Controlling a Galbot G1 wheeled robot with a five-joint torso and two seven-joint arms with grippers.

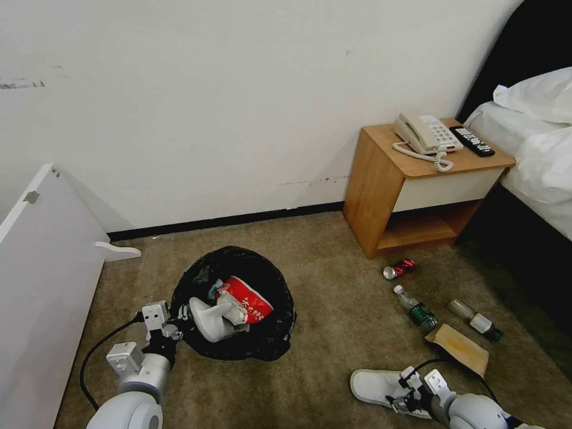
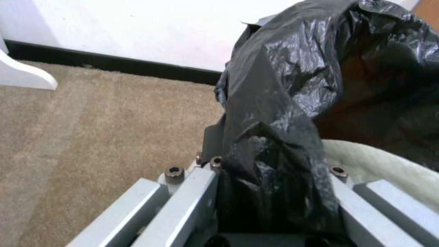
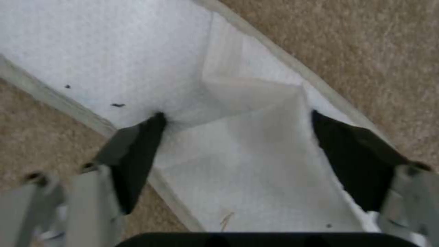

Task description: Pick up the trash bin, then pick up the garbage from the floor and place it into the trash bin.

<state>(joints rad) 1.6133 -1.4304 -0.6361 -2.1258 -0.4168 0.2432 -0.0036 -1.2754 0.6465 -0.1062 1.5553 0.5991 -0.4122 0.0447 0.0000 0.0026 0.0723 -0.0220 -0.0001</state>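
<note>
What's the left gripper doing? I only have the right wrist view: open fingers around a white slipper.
Observer: The left gripper is shut on the trash bin, pinching its black bag at the rim.
Operator: Anything in the bin?
Observer: A red-white carton and another white slipper.
Operator: Litter left besides my slipper?
Observer: A red can, two plastic bottles and a brown paper bag, near the nightstand.

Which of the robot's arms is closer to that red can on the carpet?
The right. Its gripper is at the white slipper, with the red can beyond it; the left gripper grips the trash bin, farther off.
</note>
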